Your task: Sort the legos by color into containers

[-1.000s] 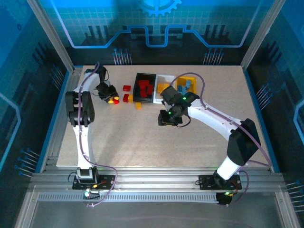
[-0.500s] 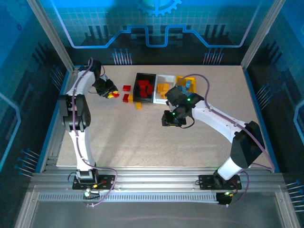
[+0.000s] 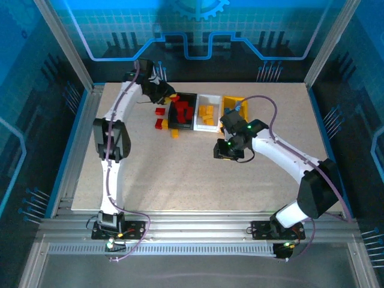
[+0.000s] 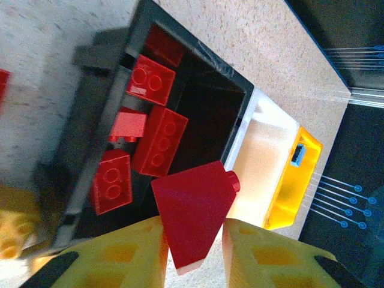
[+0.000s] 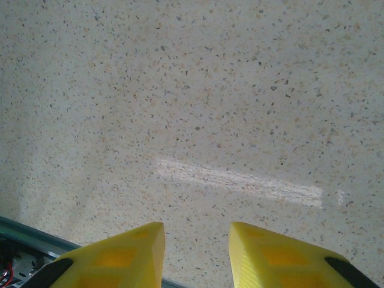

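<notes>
At the far left of the speckled tabletop [image 3: 180,174], the left gripper [image 4: 193,240] hovers over the black rectangular plastic bin [image 4: 207,114], its yellow jaws clamped on a red sloped plastic brick [image 4: 195,219] that hangs above the bin's back-left corner. Several red bricks [image 4: 159,141] already lie inside. Next along the row, the white plastic bin [image 3: 211,99] holds a cluster of orange-yellow bricks [image 3: 207,113], and the yellow plastic bin [image 4: 288,186] at the end shows a light blue brick [image 4: 298,155].

Nearer the middle of the table, the right gripper [image 5: 195,246] points down at bare surface, its jaws a little apart and holding nothing.

Sorting looks well advanced, with each colour gathered in a bin of its own. Work left appears to be small: the carried red piece is not yet released, and a few loose pieces lie just beside the black bin's left wall, among them two red bricks [image 3: 160,111] and an orange-yellow brick [image 3: 174,133] near its front corner. No loose blue pieces can be made out on the table.
</notes>
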Robot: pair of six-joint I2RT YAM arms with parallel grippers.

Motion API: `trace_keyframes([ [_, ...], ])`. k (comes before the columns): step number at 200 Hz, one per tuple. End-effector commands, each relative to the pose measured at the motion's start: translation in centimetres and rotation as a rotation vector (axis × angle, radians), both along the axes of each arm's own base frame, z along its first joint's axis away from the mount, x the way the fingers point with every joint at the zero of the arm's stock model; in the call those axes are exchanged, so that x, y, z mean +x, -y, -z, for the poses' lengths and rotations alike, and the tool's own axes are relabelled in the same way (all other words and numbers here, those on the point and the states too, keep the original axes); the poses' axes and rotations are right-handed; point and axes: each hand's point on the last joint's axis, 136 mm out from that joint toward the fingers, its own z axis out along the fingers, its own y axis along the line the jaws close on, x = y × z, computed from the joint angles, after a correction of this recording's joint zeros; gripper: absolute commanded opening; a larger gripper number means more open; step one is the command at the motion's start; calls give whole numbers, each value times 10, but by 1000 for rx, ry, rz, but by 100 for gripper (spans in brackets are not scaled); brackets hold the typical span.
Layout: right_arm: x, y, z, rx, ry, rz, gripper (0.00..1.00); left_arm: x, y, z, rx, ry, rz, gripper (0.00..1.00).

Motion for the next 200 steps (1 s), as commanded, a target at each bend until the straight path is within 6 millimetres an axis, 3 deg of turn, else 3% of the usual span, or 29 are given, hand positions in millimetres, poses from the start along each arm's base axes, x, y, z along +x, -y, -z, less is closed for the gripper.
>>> trace_keyframes([
  [1, 1, 5, -4, 13, 18, 7, 35, 6, 9, 18, -42, -61, -16, 30],
  [25, 3, 5, -2, 15, 16, 9, 35, 11, 13, 25, -50, -68, -20, 32],
  [36, 3, 5, -2, 15, 14, 9, 35, 13, 13, 25, -52, -69, -22, 41],
  [59, 4, 4, 0, 18, 10, 5, 35, 13, 13, 24, -48, -65, -21, 49],
  [100, 6, 1, 1, 21, 8, -9, 35, 8, 8, 2, -21, -15, 2, 55],
  [127, 6, -1, 4, 25, -3, -17, 35, 0, -28, -11, 115, 20, -4, 55],
  [163, 4, -3, 10, 28, -23, -22, 36, -6, -90, 2, 241, -28, -82, 56],
  [200, 9, -8, 9, 32, -31, -24, 35, 4, -109, 26, 227, -74, -134, 63],
])
